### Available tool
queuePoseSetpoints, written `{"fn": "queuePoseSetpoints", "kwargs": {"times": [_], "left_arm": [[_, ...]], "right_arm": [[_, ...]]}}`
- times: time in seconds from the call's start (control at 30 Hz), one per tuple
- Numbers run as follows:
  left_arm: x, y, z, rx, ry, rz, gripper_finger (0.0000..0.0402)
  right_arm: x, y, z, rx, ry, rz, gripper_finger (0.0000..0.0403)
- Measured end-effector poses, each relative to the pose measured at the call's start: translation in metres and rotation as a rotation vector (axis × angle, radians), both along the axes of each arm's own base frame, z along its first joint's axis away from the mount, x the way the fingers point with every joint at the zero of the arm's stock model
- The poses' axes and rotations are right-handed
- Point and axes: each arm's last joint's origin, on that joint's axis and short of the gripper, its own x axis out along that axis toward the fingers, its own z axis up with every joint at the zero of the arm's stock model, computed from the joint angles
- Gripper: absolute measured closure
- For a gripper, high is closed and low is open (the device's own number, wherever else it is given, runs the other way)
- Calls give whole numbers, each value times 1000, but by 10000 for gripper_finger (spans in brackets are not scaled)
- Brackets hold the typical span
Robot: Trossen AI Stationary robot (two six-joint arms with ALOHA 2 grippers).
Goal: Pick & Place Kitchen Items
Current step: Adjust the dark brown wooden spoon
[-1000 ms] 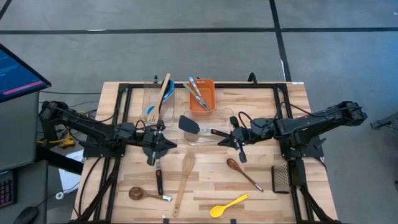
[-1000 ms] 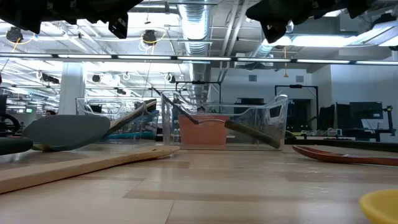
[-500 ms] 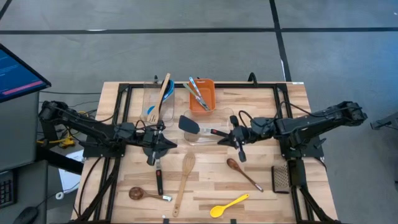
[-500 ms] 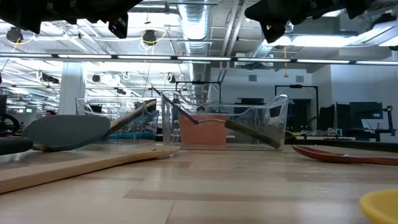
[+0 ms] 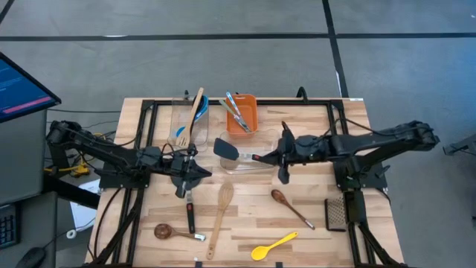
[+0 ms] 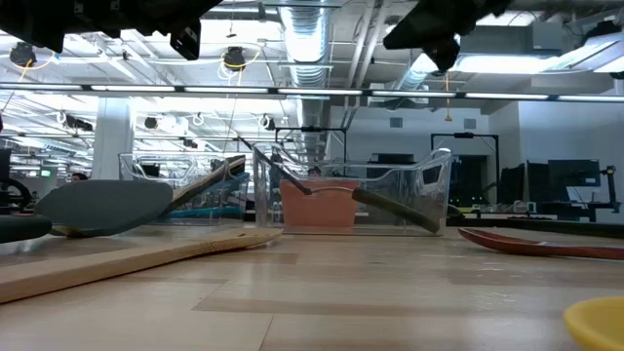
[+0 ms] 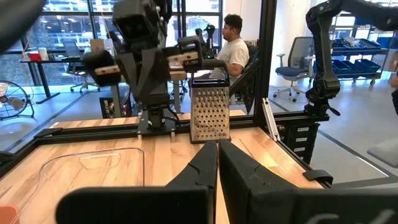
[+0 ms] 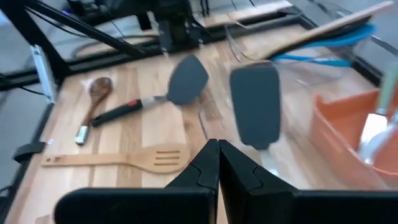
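Note:
Utensils lie across the wooden table. A black turner (image 5: 227,149) rests in a clear tub (image 5: 249,165). A second black turner (image 8: 186,81), a wooden slotted spatula (image 5: 219,216), two brown spoons (image 5: 165,231) (image 5: 288,203) and a yellow spoon (image 5: 273,244) lie on the near half. My right gripper (image 5: 269,156) hangs shut above the tub's right end, tipped downward (image 8: 217,158). My left gripper (image 5: 204,173) is shut and level above the second turner's head (image 7: 217,163).
An orange bin (image 5: 242,113) and another clear tub (image 5: 187,123), both holding utensils, stand at the far side. A metal grater (image 5: 336,212) stands at the right. A black frame (image 5: 238,102) rims the table. A person sits beyond the table (image 7: 233,50).
My right gripper has risen a little and shifted toward the far edge above the clear tub. It has rolled about its own axis and tipped its fingers downward, staying shut. No utensil has moved.

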Motion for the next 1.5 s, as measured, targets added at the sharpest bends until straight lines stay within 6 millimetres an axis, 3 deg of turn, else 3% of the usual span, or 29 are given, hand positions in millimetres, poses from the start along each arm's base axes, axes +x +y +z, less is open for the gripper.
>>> {"fn": "queuePoseSetpoints", "kwargs": {"times": [0.13,0.3,0.57,0.77,0.93,1.1,1.23,1.5], "left_arm": [[0,0,0,0,0,0,400],[0,0,0,0,1,0,400],[0,0,0,-2,1,0,400],[5,1,2,-110,20,6,400],[24,-1,5,-119,54,12,400],[56,-2,5,-110,103,-29,400],[72,2,1,-107,129,-1,400],[74,10,0,-109,127,27,400]], "right_arm": [[-3,7,19,8,52,-14,403],[-13,12,29,140,157,-110,403],[-34,25,21,303,368,-250,403],[-44,42,18,402,422,-293,403],[-50,57,18,445,423,-271,403],[-55,69,17,480,430,-272,403],[-51,78,6,473,474,-314,403],[-26,98,-39,381,670,-361,403]]}}
